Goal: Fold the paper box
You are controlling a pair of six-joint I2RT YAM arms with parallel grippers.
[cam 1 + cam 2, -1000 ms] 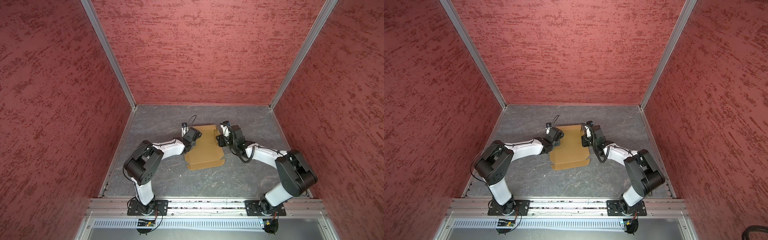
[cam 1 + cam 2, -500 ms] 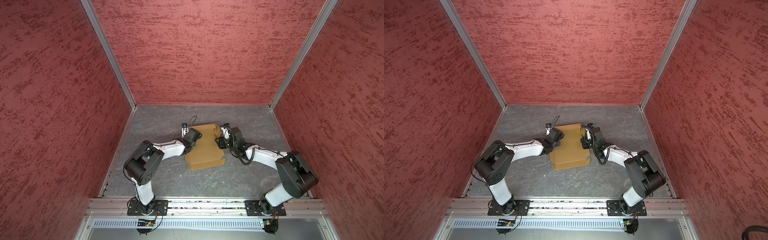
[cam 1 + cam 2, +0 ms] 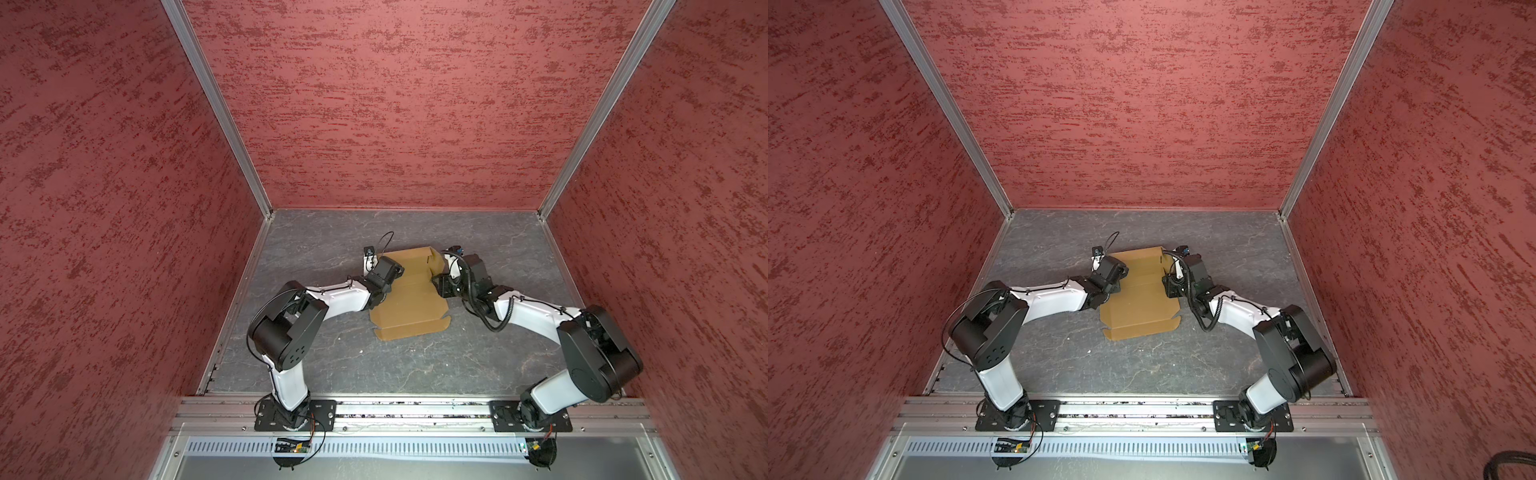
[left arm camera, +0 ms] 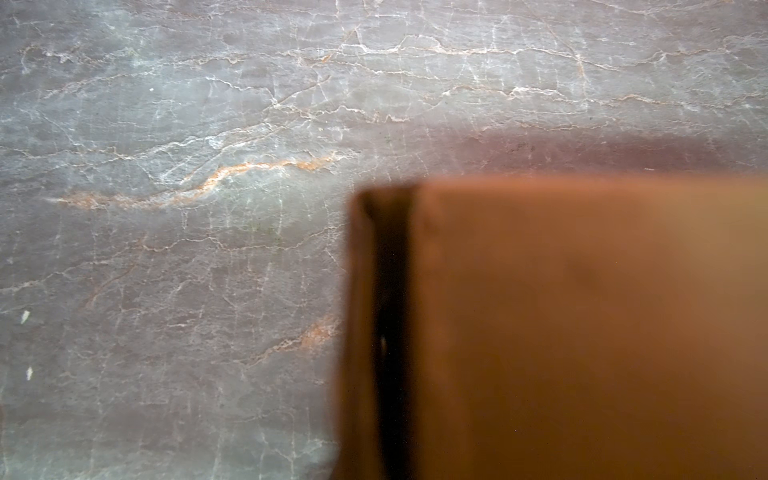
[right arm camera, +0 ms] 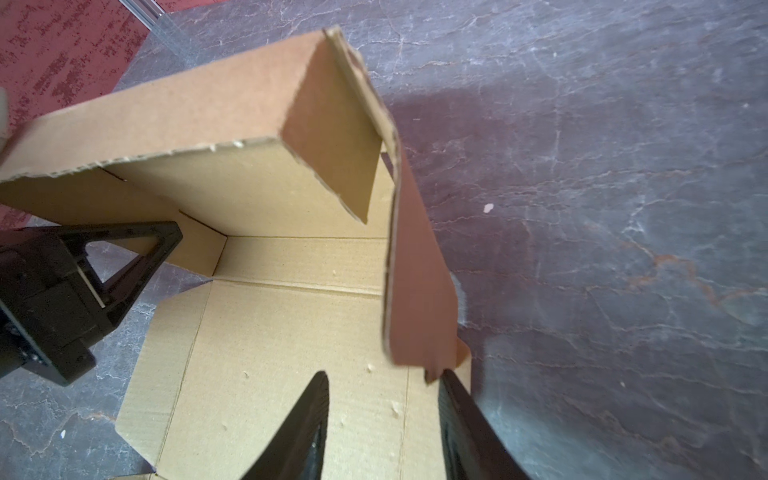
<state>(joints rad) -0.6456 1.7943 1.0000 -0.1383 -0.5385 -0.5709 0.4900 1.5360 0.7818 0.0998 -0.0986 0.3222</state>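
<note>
Box lies long axis front to back. My right gripper, spread, sits at the right wall's near end; my left gripper, pressed together, possibly pinches the left wall.

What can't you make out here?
Left end effector: fingertips hidden under its wrist, both top views.
Tan corrugated cardboard box: blurred, too close, in left wrist view.
Right end effector: body cut off by right wrist view's edge.
Box's left edge: covered by left arm in top views.

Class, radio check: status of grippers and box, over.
Left gripper shut by box. Right gripper open beside raised flap. Folding unfinished. Nothing blocking.
</note>
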